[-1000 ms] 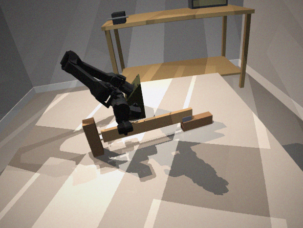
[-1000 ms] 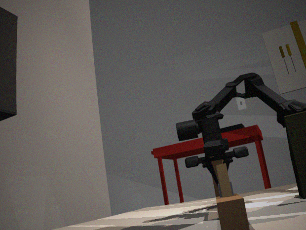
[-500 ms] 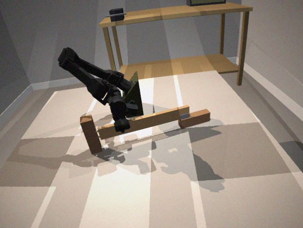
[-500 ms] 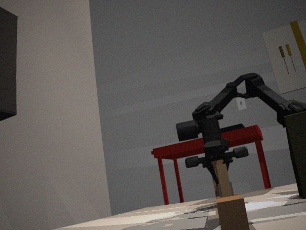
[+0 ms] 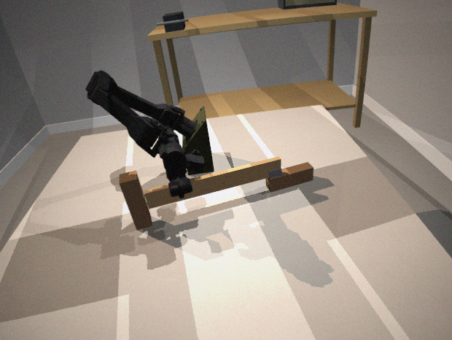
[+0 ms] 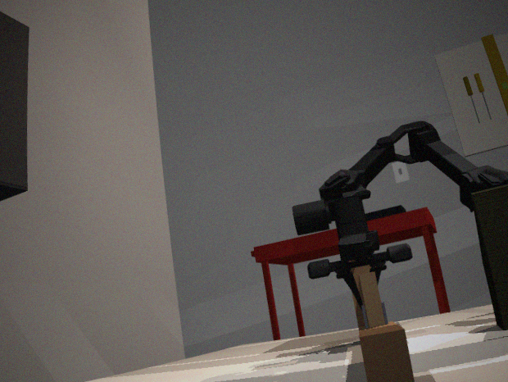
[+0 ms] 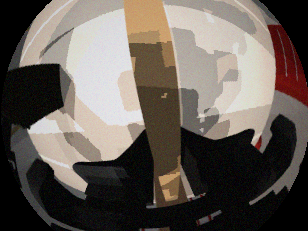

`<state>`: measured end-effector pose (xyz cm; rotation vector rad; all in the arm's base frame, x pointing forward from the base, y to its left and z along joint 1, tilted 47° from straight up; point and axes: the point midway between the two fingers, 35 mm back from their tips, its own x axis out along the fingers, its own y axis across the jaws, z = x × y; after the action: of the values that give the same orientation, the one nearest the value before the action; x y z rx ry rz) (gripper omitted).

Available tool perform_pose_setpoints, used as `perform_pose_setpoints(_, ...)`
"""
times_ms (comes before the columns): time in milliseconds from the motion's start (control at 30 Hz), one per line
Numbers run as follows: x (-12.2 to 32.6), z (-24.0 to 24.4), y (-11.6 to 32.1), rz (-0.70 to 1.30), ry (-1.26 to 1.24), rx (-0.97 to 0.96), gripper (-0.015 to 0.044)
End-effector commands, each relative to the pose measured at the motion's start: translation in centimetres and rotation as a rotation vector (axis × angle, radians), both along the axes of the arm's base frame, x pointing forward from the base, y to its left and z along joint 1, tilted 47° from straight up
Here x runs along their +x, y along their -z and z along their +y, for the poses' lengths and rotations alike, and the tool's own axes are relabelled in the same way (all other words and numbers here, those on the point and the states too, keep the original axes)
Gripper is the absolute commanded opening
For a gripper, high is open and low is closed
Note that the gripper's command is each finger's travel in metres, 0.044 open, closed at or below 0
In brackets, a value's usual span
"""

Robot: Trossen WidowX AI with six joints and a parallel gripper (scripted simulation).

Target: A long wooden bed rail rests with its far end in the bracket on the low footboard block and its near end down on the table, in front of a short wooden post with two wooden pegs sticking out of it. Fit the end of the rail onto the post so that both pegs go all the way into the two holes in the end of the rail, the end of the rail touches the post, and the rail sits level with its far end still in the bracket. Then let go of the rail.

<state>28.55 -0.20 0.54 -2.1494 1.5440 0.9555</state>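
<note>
The wooden rail [image 5: 233, 179] [image 6: 373, 302] [image 7: 152, 64] runs from the post to the footboard block. Its far end sits in the grey bracket [image 5: 275, 173] on the low footboard block [image 5: 291, 177] [image 6: 386, 352]. Its near end is off the table, beside the upright post [image 5: 135, 201], with at most a very thin gap. No peg shows between them; whether the end fully touches cannot be told. The rail looks about level. My gripper [image 5: 181, 192] [image 6: 369, 287] [image 7: 159, 127] is shut on the rail near the post end, one finger on each side.
The arm's dark green mount [image 5: 200, 153] [image 6: 492, 254] stands behind the rail. A wooden workbench [image 5: 262, 18] is at the back in the top view, and a red table [image 6: 299, 246] is beyond the arm in the exterior view. Shadows cross the pale tabletop.
</note>
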Motion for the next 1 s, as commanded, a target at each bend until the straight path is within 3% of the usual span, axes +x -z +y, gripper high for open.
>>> perform_pose_setpoints(0,0.18,0.07,-0.24,-0.003,-0.006,0.001,0.0)
perform_pose_setpoints(533,0.34,-0.22,-0.59,-0.003,-0.006,0.001,0.0)
perform_pose_setpoints(967,0.16,-0.3,-0.36,0.0,0.0,0.0,0.0341)
